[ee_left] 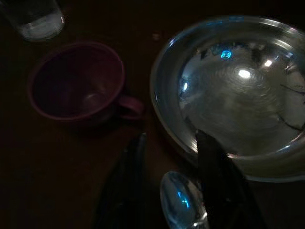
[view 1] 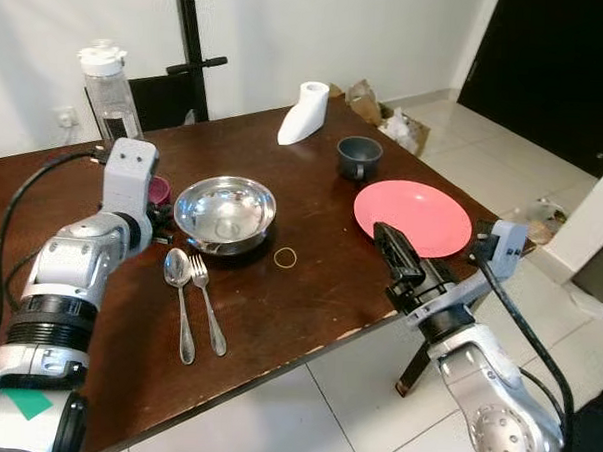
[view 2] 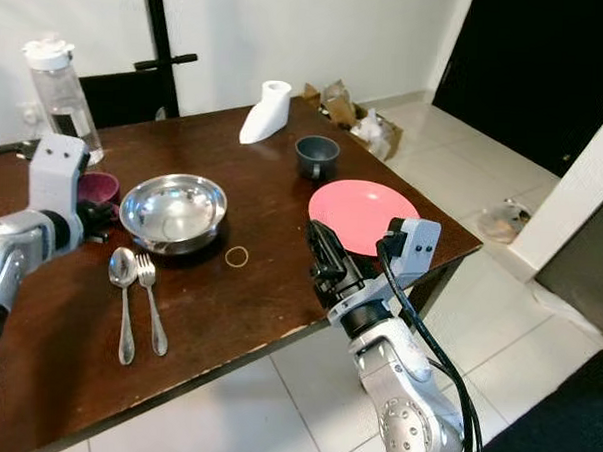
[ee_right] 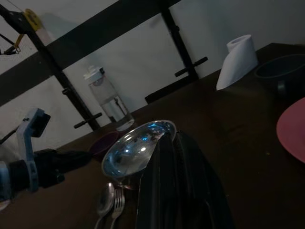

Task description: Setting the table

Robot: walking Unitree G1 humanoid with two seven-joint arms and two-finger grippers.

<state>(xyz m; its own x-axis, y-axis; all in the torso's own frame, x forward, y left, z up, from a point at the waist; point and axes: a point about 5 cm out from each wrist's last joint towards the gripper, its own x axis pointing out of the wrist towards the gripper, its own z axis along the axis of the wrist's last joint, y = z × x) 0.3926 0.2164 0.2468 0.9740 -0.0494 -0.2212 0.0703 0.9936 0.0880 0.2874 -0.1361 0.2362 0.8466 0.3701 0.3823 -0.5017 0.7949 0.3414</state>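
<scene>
- Standing at the near edge of a dark wooden table (view 1: 308, 306), both arms raised over it.
- Left gripper (ee_left: 171, 191) hovers low between the maroon cup (view 1: 159, 191) and the steel bowl (view 1: 224, 213); fingers apart, holding nothing. One finger (ee_left: 217, 181) lies over the bowl's rim; spoon bowl shows between the fingers in the left wrist view.
- Right gripper (view 1: 391, 248) sits over the near right edge, just at the near rim of the pink plate (view 1: 414, 217); fingers pressed together, nothing held.
- Steel bowl is mid-table, empty, upright.
- Spoon (view 1: 180, 299) and fork (view 1: 207, 300) lie side by side, touching or nearly so, just near of the bowl, handles toward the near edge.
- Rubber band (view 1: 285, 256) lies flat between bowl and plate, apart from both.
- Grey cup (view 1: 358, 156) stands just beyond the plate, toward the far right corner.
- Paper roll (view 1: 305, 113) leans near the far edge.
- Water bottle (view 1: 109, 90) stands at the far left, beyond the maroon cup.
- Tiled floor (view 1: 354, 408) below; black stand (view 1: 195, 51) behind the table.
</scene>
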